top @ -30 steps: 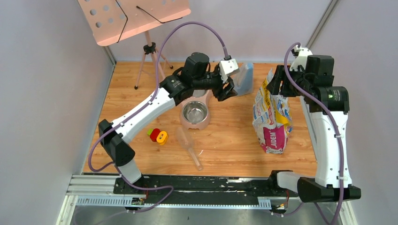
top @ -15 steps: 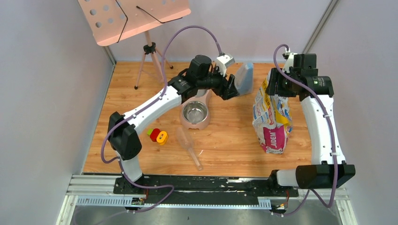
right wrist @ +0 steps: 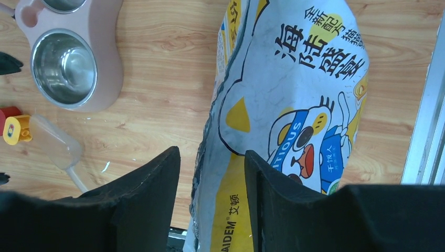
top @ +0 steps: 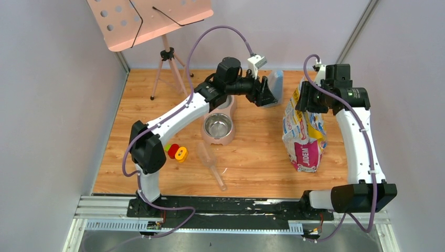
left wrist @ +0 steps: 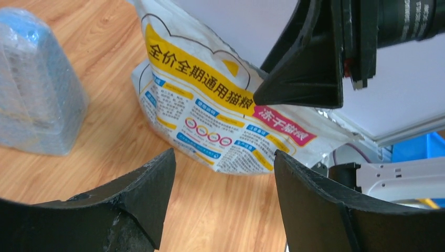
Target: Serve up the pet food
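At one bag (right wrist: 294,79): right hand (right wrist: 211,152); two bowls (right wrist: 64,67) nearby.

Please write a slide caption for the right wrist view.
Closing right gripper over the printed bag, with a pink double bowl and clear scoop on the wooden table.

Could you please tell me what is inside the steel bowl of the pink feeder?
Only bare, shiny metal shows in the steel bowl; no pet food. The second bowl is mostly covered by the left arm, so its contents are unseen.
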{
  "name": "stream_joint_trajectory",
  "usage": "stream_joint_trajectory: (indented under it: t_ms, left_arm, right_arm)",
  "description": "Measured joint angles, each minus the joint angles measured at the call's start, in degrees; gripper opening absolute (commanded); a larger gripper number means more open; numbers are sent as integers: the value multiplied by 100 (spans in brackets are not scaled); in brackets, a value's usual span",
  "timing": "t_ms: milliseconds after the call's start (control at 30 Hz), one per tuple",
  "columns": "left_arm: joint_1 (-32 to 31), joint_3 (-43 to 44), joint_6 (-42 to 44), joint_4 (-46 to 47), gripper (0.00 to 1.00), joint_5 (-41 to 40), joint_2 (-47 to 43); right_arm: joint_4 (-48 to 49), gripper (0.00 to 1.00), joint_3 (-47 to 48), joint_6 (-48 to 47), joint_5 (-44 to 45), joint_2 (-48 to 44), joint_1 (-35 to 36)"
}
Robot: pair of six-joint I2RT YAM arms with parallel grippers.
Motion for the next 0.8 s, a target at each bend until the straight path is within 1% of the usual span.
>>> stream_joint_trajectory:
  t_ms: [67, 100, 200, 300, 333, 367, 400, 467, 700, 800]
  left_arm:
    - [0, 0, -284, 245, 74, 20, 103]
    - [-2, 0, -452, 396, 74, 22, 164]
    - [-13, 4, -1036, 837, 75, -103, 380]
    - [-61, 216, -1611, 933, 77, -466, 699]
    - [-83, 273, -1755, 951, 78, -568, 782]
    - [-105, 295, -1862, 960, 78, -636, 831]
    - [-129, 295, -1978, 966, 78, -710, 872]
    - [-170, 293, -2127, 962, 78, -787, 901]
    - [-210, 179, -2223, 997, 79, -931, 883]
    - [-177, 120, -2199, 944, 79, -966, 883]
  right_arm:
    - [-15, 46, 0, 0, 11, -2, 0]
    - [-20, 43, 0, 2, 2, -13, 0]
    - [-81, 29, 7, -20, -136, -20, 0]
    - [-155, 27, 7, -35, -254, -20, 0]
    - [-173, 24, 7, -37, -275, -20, 0]
    - [-184, 21, 7, -37, -286, -20, 0]
    - [-195, 13, 7, -39, -297, -20, 0]
    - [-199, 0, 7, -37, -326, -22, 0]
    - [-210, 0, 24, -37, -743, 9, -48]
    - [-321, 0, 223, 7, -962, 229, -59]
